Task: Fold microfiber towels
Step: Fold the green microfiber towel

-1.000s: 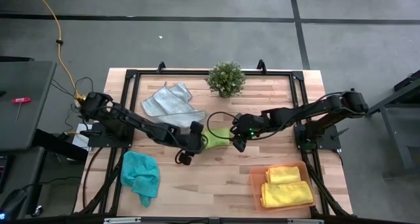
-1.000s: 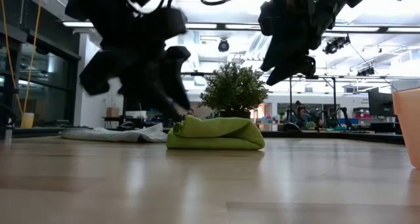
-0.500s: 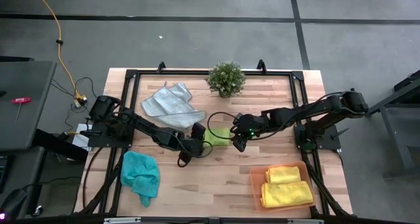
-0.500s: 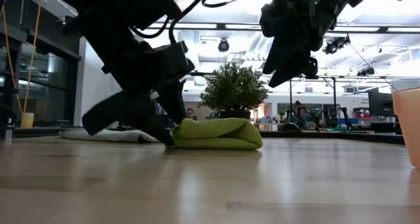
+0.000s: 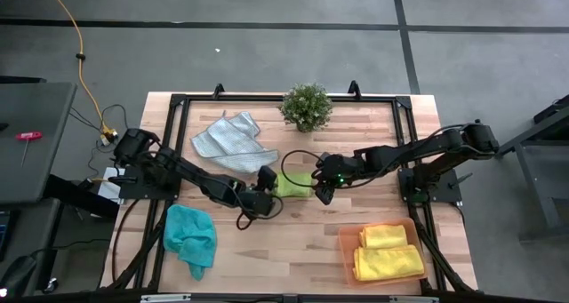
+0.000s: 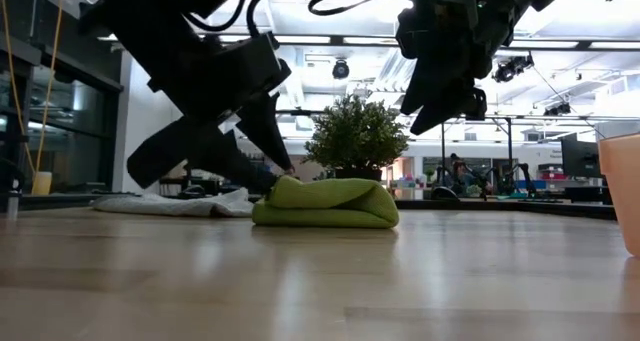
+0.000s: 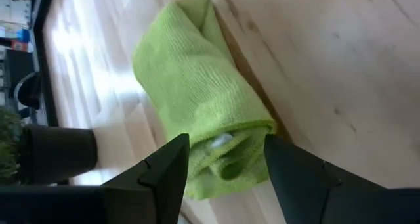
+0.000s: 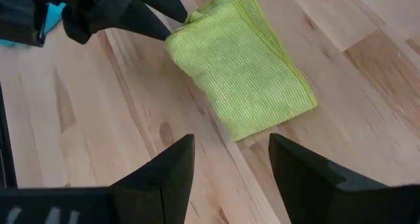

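Observation:
The lime green towel (image 5: 295,184) lies folded into a thick bundle on the wooden table, in the middle. My left gripper (image 5: 267,190) is low at the towel's left end, open, with one finger on each side of that end (image 7: 223,152). My right gripper (image 5: 324,195) hangs open above the table at the towel's right end (image 8: 275,99), clear of it. A grey towel (image 5: 231,139) lies spread at the far left, and a teal towel (image 5: 191,236) lies crumpled at the near left. My left gripper straddles the folded lime towel's left end (image 7: 244,133), slanting down from the table's left. One fingertip (image 8: 178,16) stands right at that end's corner. Whether the fingers touch the cloth, I cannot tell. The towel lies flat on the table.
An orange tray (image 5: 345,250) at the near right holds two folded yellow towels (image 5: 388,254). A small potted plant (image 5: 307,106) stands at the far edge, behind the lime towel. Black frame rails run along the table's sides. Bare wood shows in front of the lime towel.
My left gripper has rolled about its own axis, sunk a little, and kept near the lime towel's left end, staying open. The towel and my right gripper have kept still.

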Robot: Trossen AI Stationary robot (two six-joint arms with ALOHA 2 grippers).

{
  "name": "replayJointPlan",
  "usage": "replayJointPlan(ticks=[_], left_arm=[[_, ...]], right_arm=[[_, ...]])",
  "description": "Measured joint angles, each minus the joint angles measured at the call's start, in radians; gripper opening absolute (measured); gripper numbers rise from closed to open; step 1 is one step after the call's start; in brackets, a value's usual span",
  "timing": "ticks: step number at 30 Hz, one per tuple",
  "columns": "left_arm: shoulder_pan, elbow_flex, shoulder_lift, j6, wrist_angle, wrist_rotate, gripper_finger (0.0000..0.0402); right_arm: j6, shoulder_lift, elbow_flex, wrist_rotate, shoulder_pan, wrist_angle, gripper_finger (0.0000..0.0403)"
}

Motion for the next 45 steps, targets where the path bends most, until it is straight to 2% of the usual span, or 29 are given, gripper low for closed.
replayJointPlan(ticks=[5, 12, 32, 37, 43, 45], left_arm=[[0.001, 0.000, -0.005, 0.023, -0.002, 0.001, 0.0189], [0.033, 0.000, 0.000, 0.115, -0.007, 0.104, 0.0189], [0.112, -0.006, 0.000, 0.191, 0.035, 0.162, 0.0184], [0.114, -0.006, 0.000, 0.191, 0.050, 0.150, 0.0132], [0.117, -0.006, 0.000, 0.200, 0.060, 0.164, 0.0017], [0.117, 0.003, -0.002, 0.213, 0.052, 0.159, 0.0009]], right_arm=[[0.005, 0.000, 0.000, 0.000, 0.000, 0.000, 0.0188], [0.005, 0.000, 0.000, 0.015, 0.000, 0.000, 0.0188], [0.005, 0.000, 0.000, 0.017, 0.000, 0.000, 0.0188], [0.016, 0.000, 0.000, 0.019, 0.000, -0.001, 0.0188], [0.016, 0.000, 0.000, 0.022, 0.000, 0.000, 0.0188], [0.016, 0.000, 0.000, 0.023, 0.000, 0.000, 0.0188]])
